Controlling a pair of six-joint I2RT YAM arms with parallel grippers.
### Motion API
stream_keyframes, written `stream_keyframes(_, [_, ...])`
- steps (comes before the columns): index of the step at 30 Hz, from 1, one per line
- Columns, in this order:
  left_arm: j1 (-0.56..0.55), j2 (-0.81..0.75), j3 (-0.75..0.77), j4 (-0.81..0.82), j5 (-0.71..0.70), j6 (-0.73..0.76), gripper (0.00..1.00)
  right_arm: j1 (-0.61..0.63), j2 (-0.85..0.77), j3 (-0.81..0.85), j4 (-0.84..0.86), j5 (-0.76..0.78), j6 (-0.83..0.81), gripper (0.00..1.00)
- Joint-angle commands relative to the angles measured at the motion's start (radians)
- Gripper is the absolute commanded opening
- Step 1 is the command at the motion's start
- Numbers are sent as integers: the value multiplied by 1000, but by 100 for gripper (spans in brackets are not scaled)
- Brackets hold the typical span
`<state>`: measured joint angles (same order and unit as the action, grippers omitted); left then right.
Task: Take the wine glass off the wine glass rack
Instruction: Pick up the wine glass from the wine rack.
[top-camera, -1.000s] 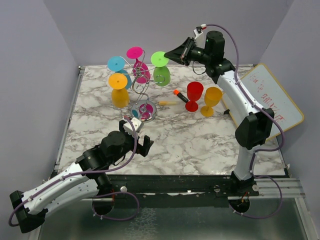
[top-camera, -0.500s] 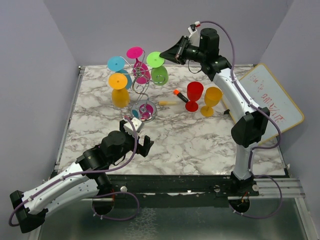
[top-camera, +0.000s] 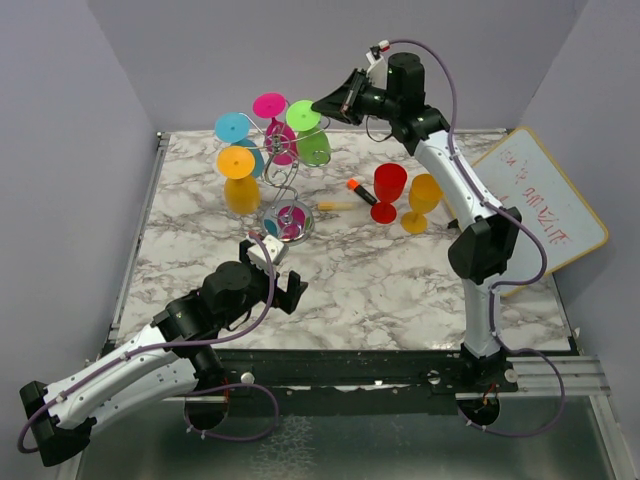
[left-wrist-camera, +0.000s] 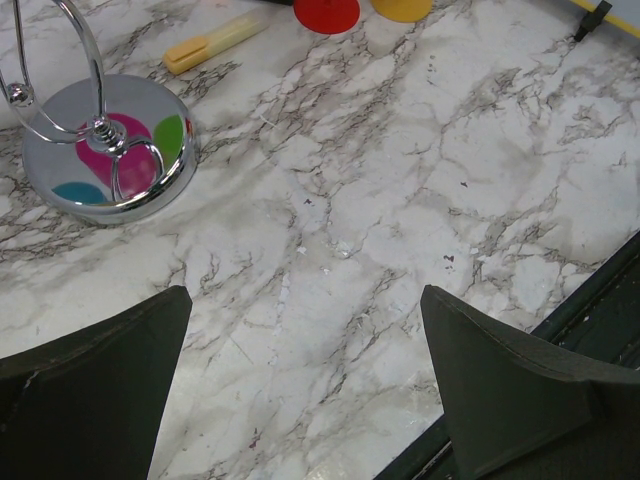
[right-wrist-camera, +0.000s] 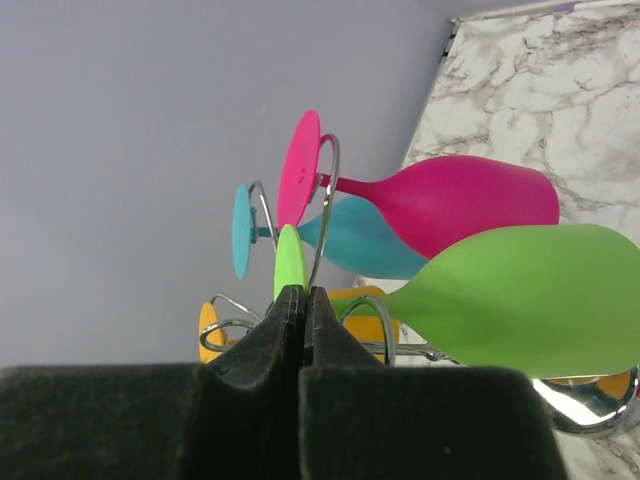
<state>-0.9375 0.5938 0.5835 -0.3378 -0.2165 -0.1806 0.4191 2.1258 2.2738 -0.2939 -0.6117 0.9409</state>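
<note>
Marble table (top-camera: 400, 290), lilac walls (top-camera: 180, 60): right gripper (right-wrist-camera: 303, 292) pinches the green wine glass (right-wrist-camera: 520, 300) by its foot, left gripper (left-wrist-camera: 305, 300) gapes.

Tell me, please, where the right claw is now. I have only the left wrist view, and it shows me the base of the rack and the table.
Observer: The right claw is up at the top of the wine glass rack, shut on the foot rim of the green wine glass.
Operator: How many glasses hang on the rack?
Observer: Four, with their feet up: the green one, a pink glass, a blue glass and a hanging orange glass.
Operator: What stands at the upper edge of my view?
Observer: An upright red glass, and beside it, on its right, a standing orange glass.
</note>
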Motion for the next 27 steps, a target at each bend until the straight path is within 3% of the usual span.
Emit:
stream_keyframes(1, [4,0,25,10,22,-10,99,1,26,35,-30,50,-12,1])
stream_keyframes(14, [5,4,24,10,23,-10,99,-17,18,25,16,91,28,0])
stream_keyframes(19, [5,9,26,10,28,-11,99,-37,-12,-81,164,45,111,1])
stream_keyframes(27, [5,12,30,8,40,-10,99,-68,-30,-94,176,57,134,1])
